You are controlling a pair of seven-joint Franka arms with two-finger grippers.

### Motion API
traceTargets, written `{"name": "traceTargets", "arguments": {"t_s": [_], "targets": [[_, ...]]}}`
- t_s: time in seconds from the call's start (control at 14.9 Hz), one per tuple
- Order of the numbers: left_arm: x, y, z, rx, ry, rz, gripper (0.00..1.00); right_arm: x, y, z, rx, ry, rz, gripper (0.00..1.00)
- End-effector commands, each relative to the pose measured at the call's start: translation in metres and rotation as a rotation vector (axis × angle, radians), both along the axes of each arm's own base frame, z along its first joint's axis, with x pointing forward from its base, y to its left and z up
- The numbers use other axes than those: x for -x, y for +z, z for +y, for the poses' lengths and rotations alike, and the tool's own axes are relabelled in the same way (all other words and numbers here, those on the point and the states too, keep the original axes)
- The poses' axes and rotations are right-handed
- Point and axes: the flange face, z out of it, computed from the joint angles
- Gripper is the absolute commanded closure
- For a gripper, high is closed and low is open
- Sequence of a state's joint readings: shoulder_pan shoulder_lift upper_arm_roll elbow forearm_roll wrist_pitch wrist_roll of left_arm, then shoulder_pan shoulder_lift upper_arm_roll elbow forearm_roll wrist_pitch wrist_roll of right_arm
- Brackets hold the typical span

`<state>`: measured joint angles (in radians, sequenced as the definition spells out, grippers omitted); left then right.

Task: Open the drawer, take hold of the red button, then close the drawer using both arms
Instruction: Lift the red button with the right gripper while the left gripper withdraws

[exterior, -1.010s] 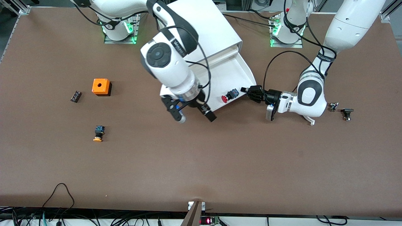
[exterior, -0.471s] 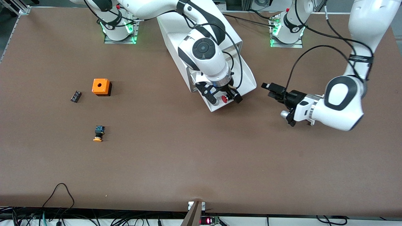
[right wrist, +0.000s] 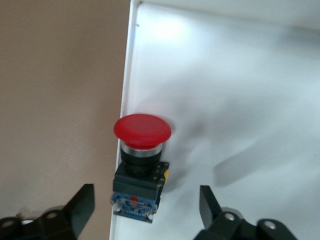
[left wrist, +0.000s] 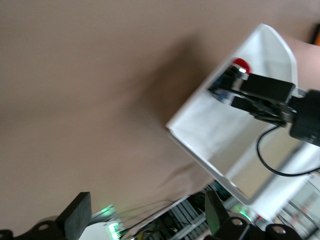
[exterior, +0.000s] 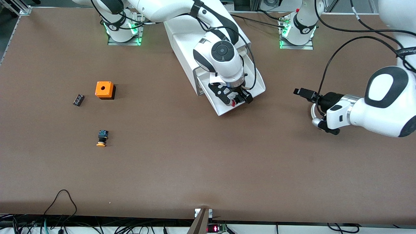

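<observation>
You will find the drawer (exterior: 239,94) pulled out of the white cabinet (exterior: 195,35). The red-capped button (right wrist: 141,165) lies inside it, against the drawer's front wall. The right gripper (exterior: 234,97) hangs directly over the button, fingers spread wide and gripping nothing. The left gripper (exterior: 304,93) hovers over bare table toward the left arm's end, fingers apart and empty.

Orange box (exterior: 104,89), yellow-capped button (exterior: 102,138), black part (exterior: 78,99).
</observation>
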<state>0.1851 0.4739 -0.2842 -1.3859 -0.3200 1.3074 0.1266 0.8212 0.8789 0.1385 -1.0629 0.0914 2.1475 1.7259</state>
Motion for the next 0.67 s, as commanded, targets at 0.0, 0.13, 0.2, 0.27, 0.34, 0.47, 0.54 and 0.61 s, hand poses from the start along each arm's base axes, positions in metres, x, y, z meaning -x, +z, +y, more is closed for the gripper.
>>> {"name": "traceTargets", "arguments": {"t_s": [0.0, 0.13, 0.2, 0.27, 0.34, 0.47, 0.54, 0.61], "targets": [[0.005, 0.04, -0.004, -0.18, 0.007, -0.057, 0.0, 0.001, 0.002, 0.001, 0.014, -0.008, -0.01, 0.55], [0.001, 0.068, 0.004, -0.27, -0.006, -0.136, 0.0, 0.002, 0.005, 0.002, 0.01, -0.006, -0.01, 0.88], [0.0, 0.081, 0.009, -0.303, -0.007, -0.167, 0.0, 0.0, 0.01, 0.001, 0.005, -0.008, -0.014, 1.0], [-0.001, 0.086, 0.012, -0.332, -0.011, -0.186, 0.0, -0.002, 0.016, -0.002, 0.003, -0.013, -0.012, 1.0], [-0.002, 0.089, 0.017, -0.36, -0.012, -0.2, 0.0, -0.002, 0.018, -0.005, 0.021, -0.011, 0.002, 1.0], [-0.011, 0.108, 0.024, -0.35, 0.014, -0.263, 0.0, -0.017, 0.056, -0.018, 0.017, -0.019, 0.001, 1.0], [-0.014, 0.111, 0.025, -0.35, 0.019, -0.272, 0.0, -0.03, 0.067, -0.031, 0.018, -0.027, 0.007, 1.0], [-0.013, 0.111, 0.031, -0.352, 0.027, -0.269, 0.0, -0.042, 0.082, -0.043, 0.009, -0.023, -0.003, 1.0]]}}
